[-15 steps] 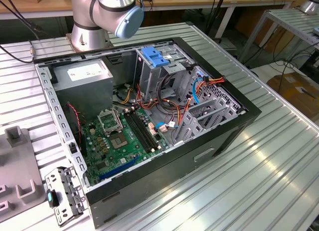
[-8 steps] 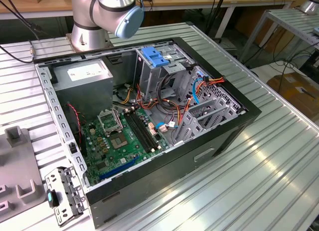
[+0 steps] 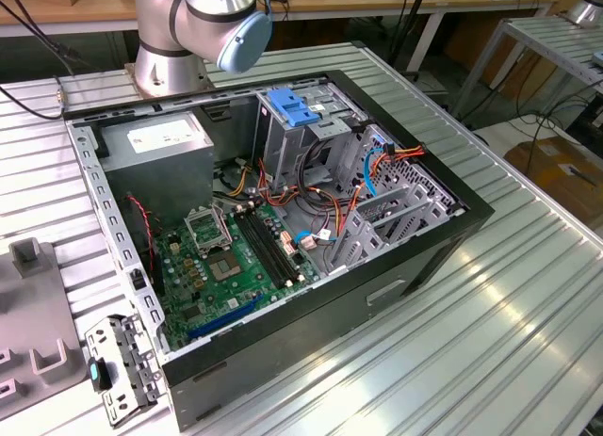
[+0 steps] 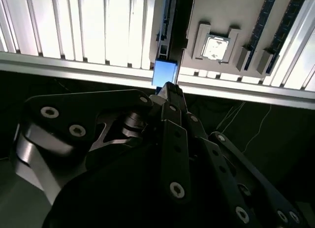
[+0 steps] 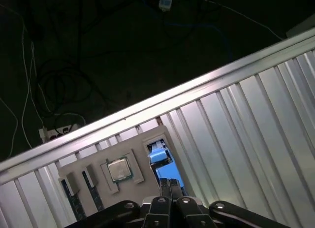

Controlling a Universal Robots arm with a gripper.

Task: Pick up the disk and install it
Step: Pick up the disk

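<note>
**benchrat:** Claw (image 5: 170, 183) first. In both wrist views the two fingers sit tight together with only a hairline between them and nothing in there, so it's closed on air.

**slotjockey:** And the disk (image 5: 160, 158)? What does it look like from up there?

**benchrat:** It's standing on edge in a slot of the grey tray (image 5: 140, 142), so you mostly get a thin slice. What jumps out is the bright blue plastic at the end nearest the claw, with a paler patch on it. In the second wrist view the rest of the disk (image 4: 165, 73) runs off behind the blue as a narrow dark strip.

**slotjockey:** Where is it relative to the claw?

**benchrat:** Call the way the fingers point 12 o'clock and it's dead on 12, right at the tips. Touching or just short of it, I can't tell.

**slotjockey:** Anything else around it?

**benchrat:** A square silver chip (image 5: 118, 170) sits in its own pocket beside the disk's slot, with memory sticks (image 4: 263, 21) past that. The tray is on the ribbed aluminium bench (image 5: 236, 119), close to its edge, and there's dark floor (image 5: 74, 65) with cables beyond. In the exterior view the open computer case (image 3: 377, 295) is mid-bench, with the arm's base (image 3: 174, 40) at about 11 o'clock from it.
</note>
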